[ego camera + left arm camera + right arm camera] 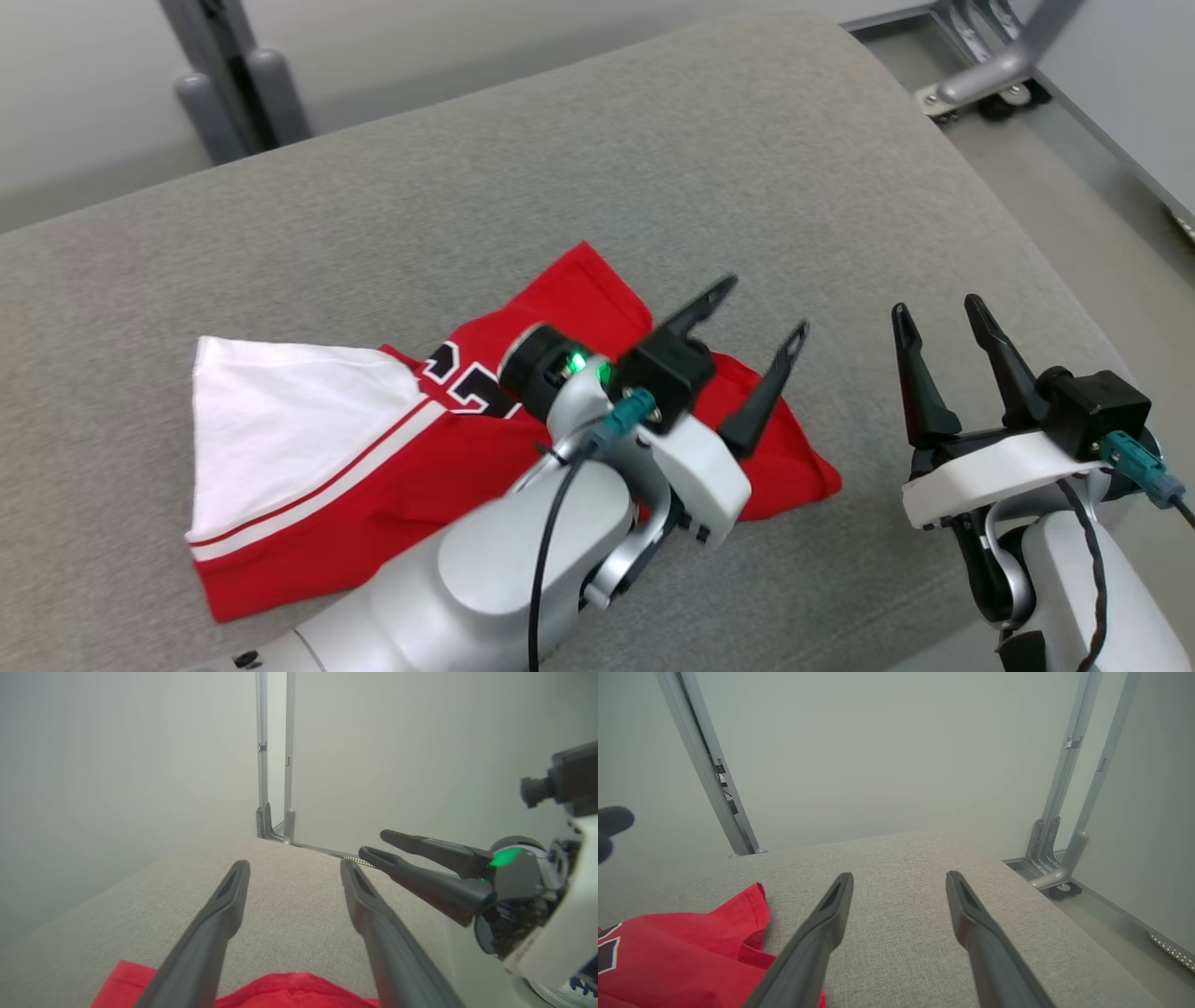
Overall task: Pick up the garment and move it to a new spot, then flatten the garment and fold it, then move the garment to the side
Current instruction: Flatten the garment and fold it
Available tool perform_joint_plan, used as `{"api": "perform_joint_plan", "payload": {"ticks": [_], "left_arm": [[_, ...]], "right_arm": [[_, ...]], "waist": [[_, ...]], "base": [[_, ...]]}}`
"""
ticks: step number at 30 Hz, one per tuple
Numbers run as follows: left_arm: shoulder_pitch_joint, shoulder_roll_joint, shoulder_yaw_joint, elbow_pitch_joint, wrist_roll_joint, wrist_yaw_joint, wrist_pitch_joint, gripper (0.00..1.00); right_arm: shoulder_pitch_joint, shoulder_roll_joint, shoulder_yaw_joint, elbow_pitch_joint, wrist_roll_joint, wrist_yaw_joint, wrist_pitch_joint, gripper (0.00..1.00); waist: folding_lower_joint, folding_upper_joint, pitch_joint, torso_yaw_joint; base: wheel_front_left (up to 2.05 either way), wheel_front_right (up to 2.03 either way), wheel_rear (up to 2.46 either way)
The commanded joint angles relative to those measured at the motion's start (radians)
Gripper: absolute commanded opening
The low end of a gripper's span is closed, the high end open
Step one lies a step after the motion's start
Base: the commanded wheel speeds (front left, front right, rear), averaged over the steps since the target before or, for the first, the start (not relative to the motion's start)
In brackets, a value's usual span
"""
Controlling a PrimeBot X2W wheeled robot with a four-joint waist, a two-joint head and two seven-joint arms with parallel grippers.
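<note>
We note red-and-white folded fabric garment (308,467) centre-left on grey upholstered bench (653,168); left gripper (758,313) over its right end, right gripper (938,310) lower right, both spread, empty.

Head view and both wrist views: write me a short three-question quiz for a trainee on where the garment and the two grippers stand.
1. True or false: the left gripper is shut on the garment.
2. The right gripper has its fingers over: A) the red cloth; B) the bare grey cushion; C) the floor.
3. Name the garment's two main colours.
Key: 1 false, its jaws stand open above the cloth, holding nothing; 2 B; 3 red and white.
</note>
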Motion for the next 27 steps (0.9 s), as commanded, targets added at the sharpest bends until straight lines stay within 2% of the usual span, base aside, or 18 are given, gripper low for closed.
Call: {"api": "perform_joint_plan", "payload": {"ticks": [1, 7, 8, 14, 21, 27], "left_arm": [[-0.028, 0.004, 0.033, -0.017, 0.002, 0.015, -0.005, 1.0], [0.019, 0.009, 0.231, -0.069, 0.091, 0.041, -0.005, 1.0], [0.049, 0.03, 0.312, -0.09, 0.131, 0.042, -0.004, 1.0], [0.193, 0.089, 0.523, -0.156, 0.216, 0.034, -0.005, 1.0], [0.389, 0.128, 0.695, -0.204, 0.267, -0.005, -0.005, 1.0], [0.578, 0.102, 0.823, -0.234, 0.307, -0.052, -0.005, 1.0]], "right_arm": [[0.001, -0.01, -0.006, -0.01, -0.006, 0.0, -0.005, 1.0], [0.034, -0.041, -0.006, -0.045, -0.011, 0.0, -0.004, 1.0], [0.042, -0.055, -0.002, -0.058, -0.012, 0.0, -0.005, 1.0], [0.087, -0.078, 0.014, -0.1, -0.001, 0.0, -0.005, 1.0], [0.138, -0.072, 0.026, -0.132, 0.017, 0.0, -0.005, 1.0], [0.178, -0.061, 0.033, -0.151, 0.025, 0.0, 0.006, 1.0]], "waist": [[0.0, 0.0, -0.022, 0.04], [0.0, 0.0, -0.058, 0.141], [0.0, 0.0, -0.071, 0.176], [0.0, 0.0, -0.11, 0.281], [0.0, 0.0, -0.147, 0.35], [0.0, 0.0, -0.168, 0.378]], "base": [[0.0, 0.0, 0.0], [0.0, 0.0, 0.0], [0.0, 0.0, 0.0], [0.0, 0.0, 0.0], [0.0, 0.0, 0.0], [0.0, 0.0, 0.0]]}}
